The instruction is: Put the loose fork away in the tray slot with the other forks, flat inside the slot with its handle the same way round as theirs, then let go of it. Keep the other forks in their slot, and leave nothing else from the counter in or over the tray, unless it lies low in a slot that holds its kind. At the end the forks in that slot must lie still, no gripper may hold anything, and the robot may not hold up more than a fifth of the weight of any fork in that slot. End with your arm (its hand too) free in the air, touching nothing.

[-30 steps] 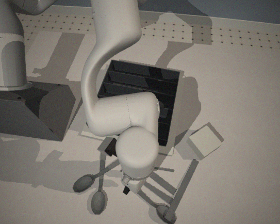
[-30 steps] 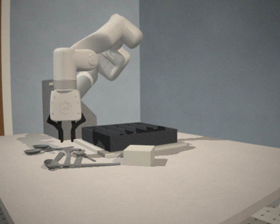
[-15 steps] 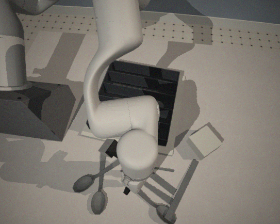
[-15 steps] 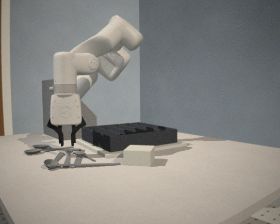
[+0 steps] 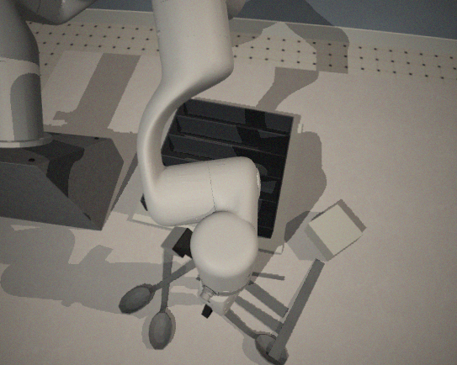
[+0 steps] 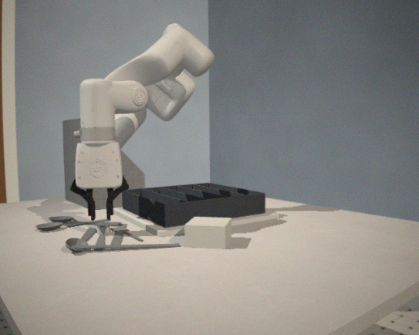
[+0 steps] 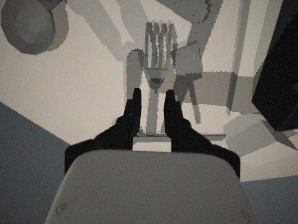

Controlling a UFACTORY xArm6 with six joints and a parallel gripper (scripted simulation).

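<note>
The loose fork [image 7: 159,55] lies flat on the counter, tines pointing away from me in the wrist view. My gripper [image 7: 153,98] [image 6: 100,216] points straight down over it, just above the counter, with a finger on each side of the fork's handle. The fingers stand a little apart and do not grip the handle, so the gripper is open and empty. The dark slotted tray [image 5: 237,108] [image 6: 217,206] [image 7: 280,75] stands close behind. In the top view my arm hides the fingers, the fork and much of the tray. I cannot make out the forks in the slots.
Two spoons [image 5: 136,298] [image 5: 161,329] lie left of the gripper; one shows in the wrist view [image 7: 32,25]. More cutlery, including a long flat piece [image 5: 298,303], lies to the right. A white box [image 5: 336,229] [image 6: 207,231] stands by the tray's corner. The robot's base block [image 5: 48,181] is at the left.
</note>
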